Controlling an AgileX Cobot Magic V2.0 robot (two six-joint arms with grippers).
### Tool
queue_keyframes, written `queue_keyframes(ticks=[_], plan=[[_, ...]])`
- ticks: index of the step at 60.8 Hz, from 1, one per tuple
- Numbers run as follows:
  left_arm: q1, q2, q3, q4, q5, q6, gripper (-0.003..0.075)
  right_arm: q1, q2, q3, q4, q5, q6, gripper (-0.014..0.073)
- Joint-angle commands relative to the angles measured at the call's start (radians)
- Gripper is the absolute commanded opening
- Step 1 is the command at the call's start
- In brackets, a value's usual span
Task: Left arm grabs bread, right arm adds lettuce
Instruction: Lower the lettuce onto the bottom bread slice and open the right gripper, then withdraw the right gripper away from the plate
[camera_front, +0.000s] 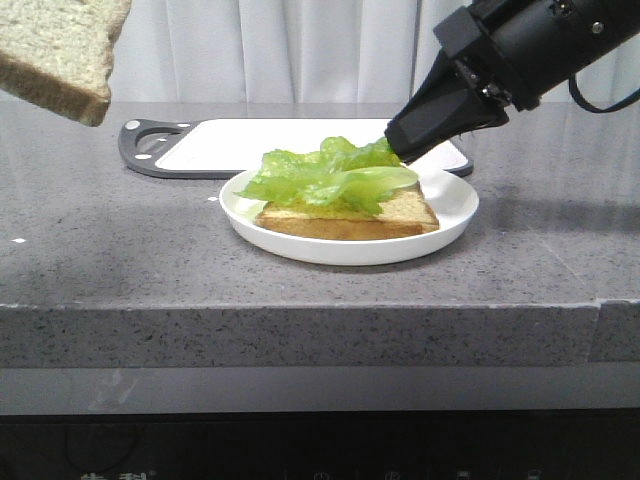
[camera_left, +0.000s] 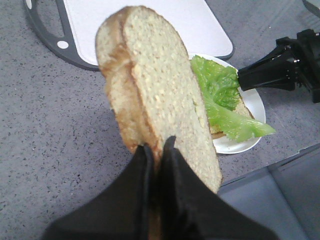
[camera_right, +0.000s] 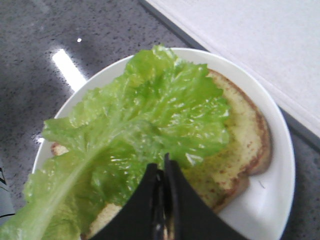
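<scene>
The left pincer is lifted high over the tabletop, out of the front view's frame; only the bread it carries shows there, hanging tilted at the upper left corner, well apart from the plate. The left wrist view shows the grip itself — two black fingers pressed close on the slice's lower edge, the bread standing on end above them.

The right arm slants down from the upper right, its black tapered pincer low at the far right edge of the lettuce. In the right wrist view its fingers are all but together at the leaf's edge; whether they pinch it I cannot tell.

The bread in the air is thick, with a golden-brown crust and a pale, speckled, porous face. The lettuce is bright green, ruffled and glossy, with a pale midrib; it lies on a second slice on the round white plate, one leaf tip hanging past the rim in the left wrist view. That slice's face is yellowish with a browned crust.

Behind the plate lies a flat white board with a dark grey rim and handle loop. The tabletop is grey speckled stone — polished, with glints of light in the right wrist view.
</scene>
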Motion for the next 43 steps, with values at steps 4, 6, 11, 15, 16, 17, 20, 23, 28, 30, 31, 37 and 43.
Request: queue_keyframes(ticks=[4, 6, 11, 15, 16, 17, 20, 23, 28, 30, 31, 37, 43], plan=[[0.001, -0.003, -0.026, -0.032, -0.065, -0.004, -0.002, -0.002, -0.044, -0.024, 0.003, -0.017, 0.047, -0.0114], [0.001, -0.003, -0.026, -0.032, -0.065, -0.004, -0.002, -0.002, -0.044, -0.024, 0.003, -0.016, 0.047, -0.0109], [0.001, -0.003, -0.026, -0.032, -0.065, -0.004, -0.002, -0.002, -0.047, -0.024, 0.003, -0.009, 0.047, -0.0043], [0.001, -0.003, -0.026, -0.032, -0.065, -0.004, -0.002, -0.002, -0.056, -0.024, 0.003, -0.004, 0.053, 0.0074], [0.001, -0.003, -0.026, -0.032, -0.065, -0.004, -0.002, -0.002, -0.06, -0.024, 0.003, -0.004, 0.057, 0.0114], [0.001, -0.003, -0.026, -0.032, -0.065, -0.004, -0.002, -0.002, -0.064, -0.024, 0.003, -0.004, 0.061, 0.0141], [0.001, -0.003, -0.026, -0.032, -0.065, -0.004, -0.002, -0.002, -0.084, -0.028, 0.0, -0.004, 0.073, 0.0227], [0.001, -0.003, -0.026, -0.032, -0.065, -0.004, -0.002, -0.002, -0.115, -0.033, -0.018, -0.004, 0.085, 0.0281], [0.001, -0.003, -0.026, -0.032, -0.065, -0.004, -0.002, -0.002, -0.19, -0.037, -0.075, -0.018, 0.11, 0.0288], [0.001, -0.003, -0.026, -0.032, -0.065, -0.004, -0.002, -0.002, -0.226, -0.037, -0.109, -0.028, 0.139, 0.0288], [0.001, -0.003, -0.026, -0.032, -0.065, -0.004, -0.002, -0.002, -0.248, -0.037, -0.131, -0.035, 0.162, 0.0288], [0.001, -0.003, -0.026, -0.032, -0.065, -0.004, -0.002, -0.002, -0.349, -0.037, -0.248, -0.072, 0.334, 0.0288], [0.001, -0.003, -0.026, -0.032, -0.065, -0.004, -0.002, -0.002, -0.444, -0.037, -0.415, -0.085, 0.6, 0.0288]])
